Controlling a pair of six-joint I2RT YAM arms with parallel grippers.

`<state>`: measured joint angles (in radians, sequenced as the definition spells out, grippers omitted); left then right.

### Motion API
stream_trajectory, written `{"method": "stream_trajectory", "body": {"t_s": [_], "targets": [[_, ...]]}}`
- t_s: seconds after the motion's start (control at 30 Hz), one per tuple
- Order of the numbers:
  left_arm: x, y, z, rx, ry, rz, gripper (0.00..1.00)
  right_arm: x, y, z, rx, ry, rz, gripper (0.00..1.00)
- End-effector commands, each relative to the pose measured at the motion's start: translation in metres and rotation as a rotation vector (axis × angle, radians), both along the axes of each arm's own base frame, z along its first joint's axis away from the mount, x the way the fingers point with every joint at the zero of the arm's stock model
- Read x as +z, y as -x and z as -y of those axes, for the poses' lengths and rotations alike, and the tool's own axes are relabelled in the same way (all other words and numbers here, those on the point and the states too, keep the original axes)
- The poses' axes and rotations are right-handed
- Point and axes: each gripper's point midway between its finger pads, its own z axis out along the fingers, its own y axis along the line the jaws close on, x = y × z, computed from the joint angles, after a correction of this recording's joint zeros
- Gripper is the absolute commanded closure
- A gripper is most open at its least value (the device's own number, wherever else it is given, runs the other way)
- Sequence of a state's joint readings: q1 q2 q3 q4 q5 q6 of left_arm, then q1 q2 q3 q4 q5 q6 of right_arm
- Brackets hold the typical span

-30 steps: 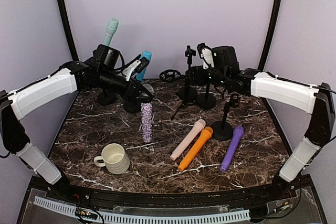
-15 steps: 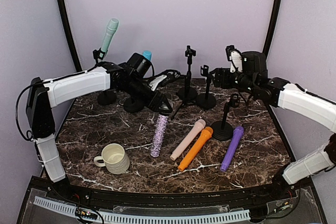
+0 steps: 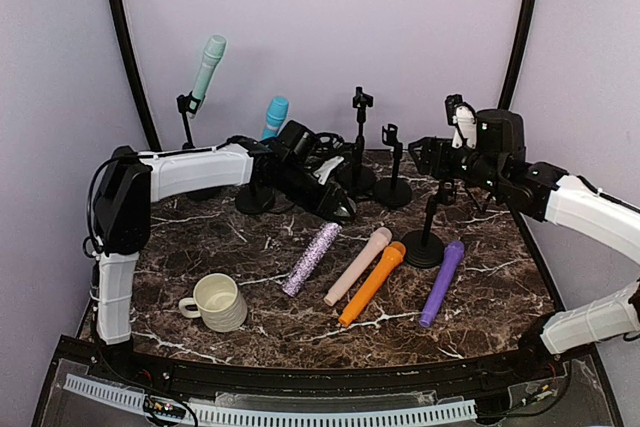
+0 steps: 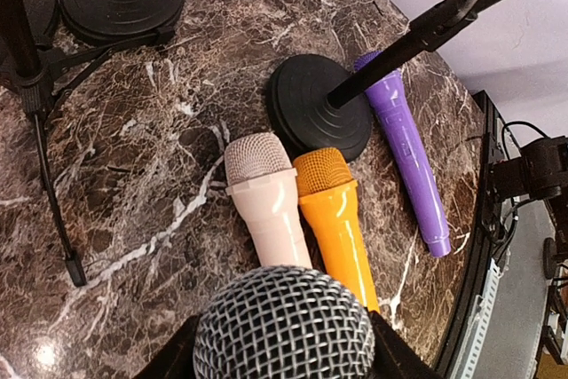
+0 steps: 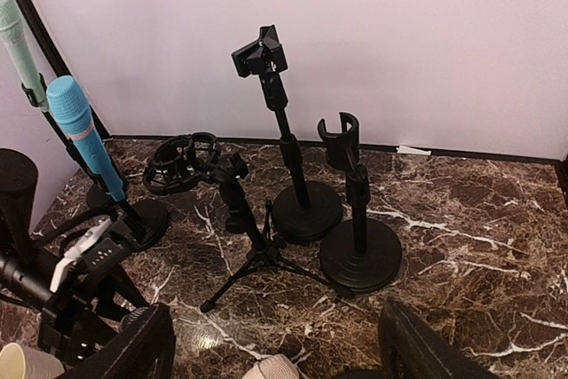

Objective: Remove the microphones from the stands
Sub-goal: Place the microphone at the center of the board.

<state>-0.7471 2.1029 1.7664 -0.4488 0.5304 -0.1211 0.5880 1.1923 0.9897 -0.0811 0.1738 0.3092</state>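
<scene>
Table (image 3: 190, 247): glitter microphone (image 3: 312, 259) apparently swung lower.

- The glitter microphone (image 4: 282, 326) is running off the left wrist view's edge, only its mesh head showing.
- The left gripper (image 3: 342, 213) is partly hiding behind that head, holding the microphone.
- The right gripper (image 5: 275, 330) is being cropped by its view's edge.

Robot lab cell, not a lived-in room. Plain lilac backdrop (image 3: 320, 17) on three sides, black frame poles (image 3: 125, 47). Marble-pattern table (image 3: 180, 247), white cable strip (image 3: 300, 414) along its near edge. Two white robot arms (image 3: 190, 162) reach over it. Many microphones (image 3: 372, 282) and bare stands (image 3: 360, 142) crowd the top.
</scene>
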Motion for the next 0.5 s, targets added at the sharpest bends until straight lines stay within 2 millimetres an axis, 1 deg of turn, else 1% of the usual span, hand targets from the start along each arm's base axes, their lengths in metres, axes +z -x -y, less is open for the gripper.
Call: {"method": "stream_trajectory", "body": {"t_s": [0.0, 0.1, 0.13, 0.17, 0.2, 0.23, 0.27, 0.3, 0.33, 0.47], "targets": [[-0.001, -0.015, 0.016, 0.015, 0.033, 0.075, 0.95, 0.008, 0.002, 0.003, -0.013, -0.057, 0.026, 0.20], [-0.014, -0.021, 0.022, 0.037, 0.027, 0.083, 0.95, 0.006, 0.003, 0.003, -0.015, -0.073, 0.018, 0.20], [-0.014, -0.025, 0.024, 0.053, 0.037, 0.089, 0.96, 0.005, 0.003, 0.003, -0.016, -0.078, 0.016, 0.20], [-0.020, -0.027, 0.026, 0.060, 0.036, 0.085, 0.96, 0.004, 0.003, 0.003, -0.016, -0.084, 0.015, 0.20], [-0.020, -0.031, 0.028, 0.077, 0.046, 0.092, 0.96, 0.004, 0.003, 0.002, -0.017, -0.089, 0.012, 0.20], [-0.026, -0.033, 0.030, 0.089, 0.043, 0.086, 0.96, 0.003, 0.003, 0.002, -0.018, -0.094, 0.010, 0.21], [-0.026, -0.038, 0.032, 0.103, 0.048, 0.100, 0.96, 0.003, 0.003, 0.001, -0.016, -0.097, 0.008, 0.21], [-0.033, -0.040, 0.033, 0.114, 0.044, 0.092, 0.96, 0.004, 0.003, 0.001, -0.016, -0.101, 0.010, 0.21], [-0.034, -0.043, 0.035, 0.126, 0.050, 0.102, 0.96, 0.004, 0.003, 0.001, -0.017, -0.105, 0.009, 0.21], [-0.056, -0.052, 0.041, 0.177, 0.050, 0.084, 0.96, 0.003, 0.003, 0.001, -0.018, -0.112, 0.004, 0.21]]}}
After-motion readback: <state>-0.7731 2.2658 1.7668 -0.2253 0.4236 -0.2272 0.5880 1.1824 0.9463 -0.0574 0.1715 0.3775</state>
